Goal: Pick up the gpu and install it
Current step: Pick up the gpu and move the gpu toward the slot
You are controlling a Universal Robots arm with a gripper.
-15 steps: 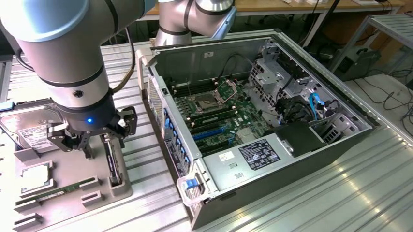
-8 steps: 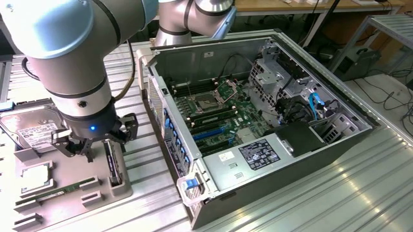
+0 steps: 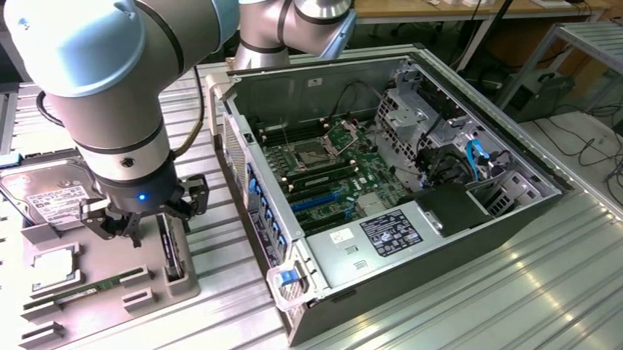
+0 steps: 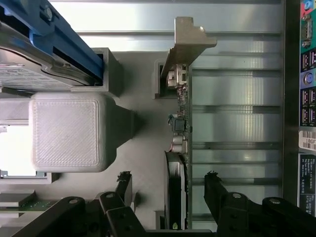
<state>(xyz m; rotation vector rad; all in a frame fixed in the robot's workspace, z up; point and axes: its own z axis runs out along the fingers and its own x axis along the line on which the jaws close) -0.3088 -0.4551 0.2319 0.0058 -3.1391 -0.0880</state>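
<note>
Between the gripper's (image 4: 168,178) spread, unclenched fingers (image 4: 216,193): gpu (image 4: 181,116), standing on edge in a slot of the gray holder (image 4: 143,158), which is keeping both faces free for a pinch. Long axis is running along the finger gap, with the silver bracket (image 4: 190,42) pointing away from them. Beyond, toward the exterior view's right: open computer case (image 3: 457,270), lying on its side and exposing its motherboard (image 3: 331,175).

I see dull silver metal on the bracket of the gpu (image 4: 190,42), finely ridged matt grey plastic on the holder (image 4: 64,131), and glossy metal on the surface (image 4: 237,89).
</note>
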